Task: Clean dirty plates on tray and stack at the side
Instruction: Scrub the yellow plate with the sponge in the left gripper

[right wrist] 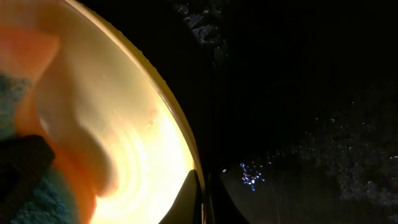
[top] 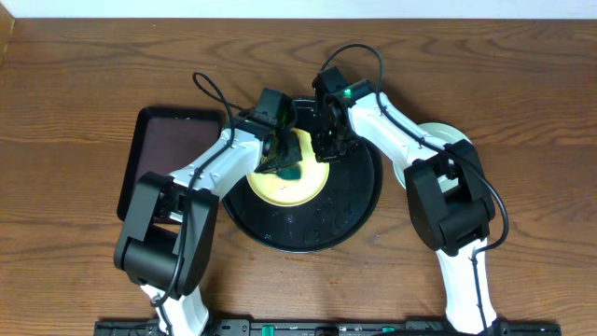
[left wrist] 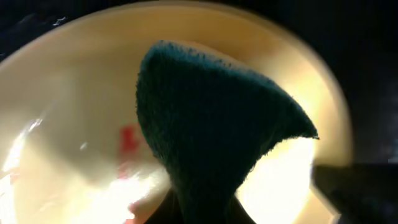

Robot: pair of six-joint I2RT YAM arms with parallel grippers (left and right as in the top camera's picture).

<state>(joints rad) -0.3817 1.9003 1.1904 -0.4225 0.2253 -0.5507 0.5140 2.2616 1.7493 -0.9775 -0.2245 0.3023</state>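
Dark teal terry cloth (left wrist: 211,124) fills the middle of the left wrist view, bunched to a narrow neck at the bottom edge. From that I judge the left gripper (top: 278,147) to be pinching it, and its fingertips show at that edge. Behind the cloth lies the pale yellow round plastic plate (left wrist: 74,93), with a red streak (left wrist: 129,138) left of centre that has not yet been wiped off.

At the bottom centre of the right wrist view, the right gripper (right wrist: 203,196) has its tips drawn together right at the yellow plate's rim. They appear to be nipping that rim to steady it. Glossy black surface of the large round black tray (right wrist: 298,93) takes up the right half of the frame, flecked with droplets.

From overhead, the yellow plate sits left of centre on the black tray, with both grippers crowded over its upper edge and close to each other. A pale mint disc (top: 446,136) shows at the right, off the tray and mostly hidden under the right arm; I cannot tell how many plates it is. My reading is that the mint plates are done and the yellow one is mid-clean, with stacking left. A small rectangular dark-brown tray (top: 159,159) sits at the left, just beside the black tray's rim. Bare wooden table (top: 75,84) offers open room along the top and in the lower corners.
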